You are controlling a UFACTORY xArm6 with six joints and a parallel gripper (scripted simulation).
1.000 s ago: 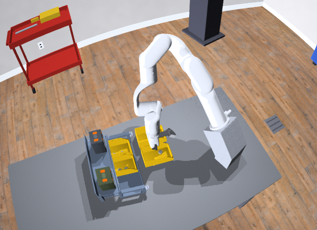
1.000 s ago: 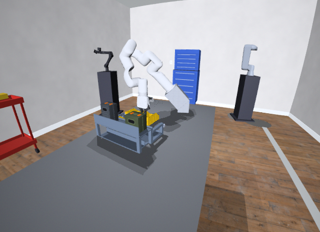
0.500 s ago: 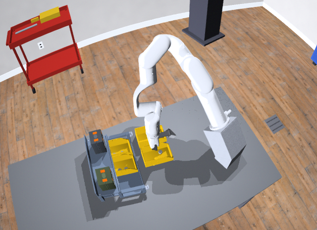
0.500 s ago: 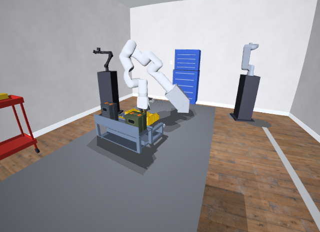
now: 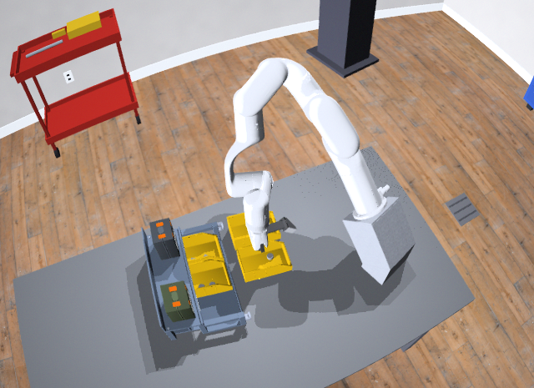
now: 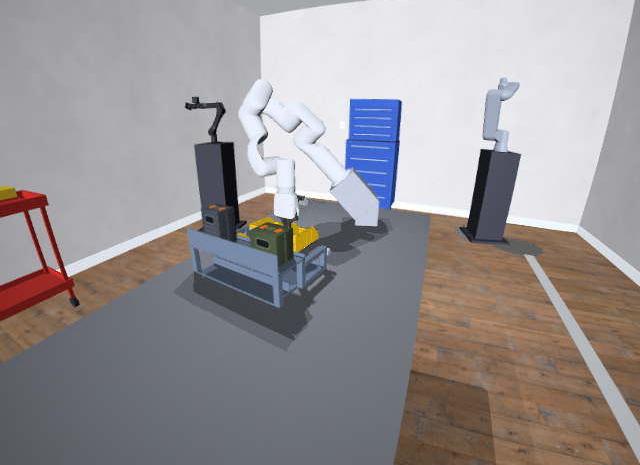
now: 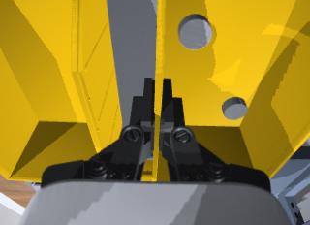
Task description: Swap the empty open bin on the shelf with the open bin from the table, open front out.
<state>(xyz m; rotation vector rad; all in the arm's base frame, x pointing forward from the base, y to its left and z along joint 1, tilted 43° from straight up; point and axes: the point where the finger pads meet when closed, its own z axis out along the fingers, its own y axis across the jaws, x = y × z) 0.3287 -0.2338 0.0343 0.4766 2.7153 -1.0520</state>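
Two yellow open bins stand side by side on the table next to the shelf. The nearer bin holds grey round parts. The farther bin looks empty; it also shows in the wrist view. My gripper points straight down between them. In the wrist view its fingers are shut on the thin side wall of the bin with parts. A strip of grey table shows between the two bins. The bin's base is hidden from me.
The grey-blue shelf stands left of the bins, with two yellow bins in its front row and an unfilled place at its near end. A dark box and a green box stand on its rear row. The arm's base block is to the right.
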